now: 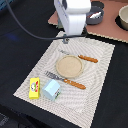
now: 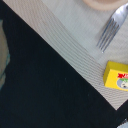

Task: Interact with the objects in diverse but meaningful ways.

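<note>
Looking at the exterior view: arm sits over the far edge of the striped placemat (image 1: 95, 75), white wrist housing blocks the gripper (image 1: 74, 34), so can't tell if the fingers are spread or pressed together. Wrist view shows a fingertip at its left edge.

On the mat:
- tan round plate (image 1: 69, 65) near the middle
- fork (image 1: 64, 79) with orange-brown handle just on the near side of the plate, tines toward the exterior view's left
- second utensil (image 1: 80, 56) with the same kind of handle on the far side of the plate; head too blurred to tell what it is
- pale blue carton (image 1: 52, 90) at the near edge of the mat, upright
- yellow rectangular box (image 1: 34, 88) just beside the carton on the exterior view's left, at the mat's edge

Off the mat, on a pinkish board (image 1: 107, 26) at the far side: dark grey frying pan (image 1: 95, 14), partly behind the arm, and a pale bowl (image 1: 123, 17) at the exterior view's right edge.

Wrist view shows mat corner, fork tines, yellow box and dark tabletop (image 2: 40, 90).
</note>
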### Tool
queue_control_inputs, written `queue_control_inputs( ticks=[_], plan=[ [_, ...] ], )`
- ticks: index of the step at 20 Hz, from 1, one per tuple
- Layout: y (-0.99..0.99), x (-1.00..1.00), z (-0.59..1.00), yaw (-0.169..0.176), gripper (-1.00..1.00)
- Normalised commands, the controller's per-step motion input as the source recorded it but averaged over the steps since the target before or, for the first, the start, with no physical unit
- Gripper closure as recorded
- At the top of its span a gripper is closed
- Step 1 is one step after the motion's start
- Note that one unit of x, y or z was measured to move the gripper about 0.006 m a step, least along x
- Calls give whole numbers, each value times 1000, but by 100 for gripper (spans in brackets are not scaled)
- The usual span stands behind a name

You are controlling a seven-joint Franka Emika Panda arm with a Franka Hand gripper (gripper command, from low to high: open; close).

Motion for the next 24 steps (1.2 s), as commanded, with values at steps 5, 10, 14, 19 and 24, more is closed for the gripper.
queue_control_inputs(
  ticks=[5,10,14,19,24],
  plan=[
    [-479,-482,-335,-123,-100],
    [-487,-486,-288,-128,-100],
    [-477,-482,-269,-131,-100],
    [-502,-445,-215,-128,-100],
    [-502,-251,-135,-161,-100]
  ],
)
